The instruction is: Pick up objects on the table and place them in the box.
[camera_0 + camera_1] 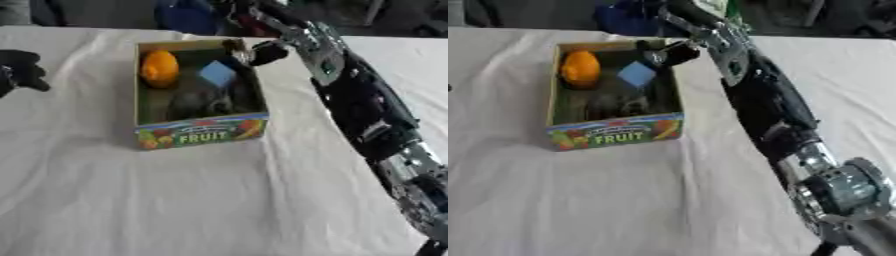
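Right arm (363, 107) runs long from lower right corner up and left across the table (219, 200), black shell with silver joints, forearm stretched toward far right corner of the box (199, 132). Right hand (262, 52) sits over that corner, at the box rim. Fingers blurred and dark; a curled black part and a small pale spot show at the tip, but whether they are spread, pressed together or pinching something — cannot tell.

Left hand (19, 71) shows at left edge in left eye view, black, well apart from the box, held above the cloth, fingers look relaxed and slightly apart, holding nothing.

Box: open-top cardboard, green inside, front panel printed "FRUIT" with fruit pictures, standing upright on white cloth. Inside:
- orange fruit (159, 68), rounded, in the far left corner, opposite side from right fingers.
- blue block (217, 74), light blue, tilted on edge, just below and left of right fingers, near far right part of box.
- dark grey object (197, 102), shape unclear, lying in the near half of the box, under the blue block, further from the fingers.

White cloth wrinkled around box.
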`<control>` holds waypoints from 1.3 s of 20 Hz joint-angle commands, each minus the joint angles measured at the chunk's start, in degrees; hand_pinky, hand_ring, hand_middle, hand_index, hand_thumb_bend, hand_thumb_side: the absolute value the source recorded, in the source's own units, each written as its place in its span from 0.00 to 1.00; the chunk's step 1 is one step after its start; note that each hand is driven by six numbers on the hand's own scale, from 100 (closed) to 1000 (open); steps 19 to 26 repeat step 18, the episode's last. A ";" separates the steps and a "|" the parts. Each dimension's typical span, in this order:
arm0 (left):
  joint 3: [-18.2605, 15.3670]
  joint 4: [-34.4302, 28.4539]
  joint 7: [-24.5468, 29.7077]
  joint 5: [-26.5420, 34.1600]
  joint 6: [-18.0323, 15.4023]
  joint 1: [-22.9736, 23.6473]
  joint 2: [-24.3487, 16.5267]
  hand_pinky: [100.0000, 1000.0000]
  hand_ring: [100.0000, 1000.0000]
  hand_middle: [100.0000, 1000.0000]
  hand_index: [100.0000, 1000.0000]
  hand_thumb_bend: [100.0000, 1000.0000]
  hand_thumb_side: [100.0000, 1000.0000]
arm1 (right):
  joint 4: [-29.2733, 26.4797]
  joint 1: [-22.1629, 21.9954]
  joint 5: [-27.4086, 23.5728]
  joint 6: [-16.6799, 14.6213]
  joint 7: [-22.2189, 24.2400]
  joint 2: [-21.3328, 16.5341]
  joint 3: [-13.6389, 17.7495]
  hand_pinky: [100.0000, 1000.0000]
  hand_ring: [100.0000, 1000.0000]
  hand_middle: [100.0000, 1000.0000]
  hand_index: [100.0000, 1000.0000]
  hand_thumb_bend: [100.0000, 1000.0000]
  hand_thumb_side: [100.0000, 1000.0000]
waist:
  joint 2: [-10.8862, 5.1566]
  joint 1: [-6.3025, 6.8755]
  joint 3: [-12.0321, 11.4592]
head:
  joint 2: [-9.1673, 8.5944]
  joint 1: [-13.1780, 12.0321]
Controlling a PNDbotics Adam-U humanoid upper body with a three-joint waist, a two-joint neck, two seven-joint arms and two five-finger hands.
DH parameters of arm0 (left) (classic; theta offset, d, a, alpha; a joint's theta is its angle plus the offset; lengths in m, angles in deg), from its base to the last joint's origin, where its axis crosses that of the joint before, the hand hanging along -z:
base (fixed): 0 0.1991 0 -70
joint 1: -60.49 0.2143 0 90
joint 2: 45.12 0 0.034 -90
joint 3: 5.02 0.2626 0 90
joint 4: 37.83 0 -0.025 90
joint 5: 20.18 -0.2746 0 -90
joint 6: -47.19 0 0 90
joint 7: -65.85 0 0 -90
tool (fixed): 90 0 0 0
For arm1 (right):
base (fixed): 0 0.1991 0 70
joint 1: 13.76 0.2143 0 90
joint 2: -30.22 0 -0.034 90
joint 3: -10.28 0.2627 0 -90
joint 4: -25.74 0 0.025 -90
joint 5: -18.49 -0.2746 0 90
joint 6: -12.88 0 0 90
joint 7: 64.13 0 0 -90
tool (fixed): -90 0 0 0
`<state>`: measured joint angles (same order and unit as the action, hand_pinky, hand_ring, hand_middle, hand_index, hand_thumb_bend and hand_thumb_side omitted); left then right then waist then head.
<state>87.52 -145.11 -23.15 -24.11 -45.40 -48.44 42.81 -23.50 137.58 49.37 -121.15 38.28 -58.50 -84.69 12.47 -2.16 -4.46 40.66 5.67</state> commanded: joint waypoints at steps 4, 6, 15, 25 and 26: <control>-1.70 0.31 -1.95 -0.55 0.10 0.39 -0.49 0.60 0.48 0.50 0.68 0.20 0.97 | -16.09 -6.89 -27.69 9.23 9.06 -9.44 -1.12 0.74 0.78 0.74 0.82 0.00 0.37 | -0.59 0.68 1.93 | -0.75 -2.24; -1.94 0.45 -2.38 -0.55 0.12 0.66 -0.46 0.60 0.48 0.50 0.68 0.19 0.97 | -21.87 -10.52 -34.18 12.44 11.69 -11.31 -0.36 0.74 0.78 0.73 0.82 0.00 0.43 | -0.53 0.83 2.65 | -0.58 -2.72; -2.83 0.34 -3.56 -0.86 0.12 2.47 0.52 0.60 0.48 0.49 0.68 0.19 0.98 | -38.45 -26.84 -45.15 21.55 13.11 -11.97 7.73 0.71 0.71 0.66 0.77 0.00 0.55 | -0.19 1.41 4.46 | -1.15 -7.02; -3.21 0.12 -3.96 -0.96 0.14 3.37 0.91 0.60 0.48 0.49 0.68 0.19 0.98 | -41.86 -30.58 -45.32 22.81 12.65 -10.61 9.58 0.71 0.71 0.65 0.76 0.00 0.55 | 0.04 1.62 5.32 | -0.75 -8.44; -3.21 0.12 -3.96 -0.96 0.14 3.37 0.91 0.60 0.48 0.49 0.68 0.19 0.98 | -41.86 -30.58 -45.32 22.81 12.65 -10.61 9.58 0.71 0.71 0.65 0.76 0.00 0.55 | 0.04 1.62 5.32 | -0.75 -8.44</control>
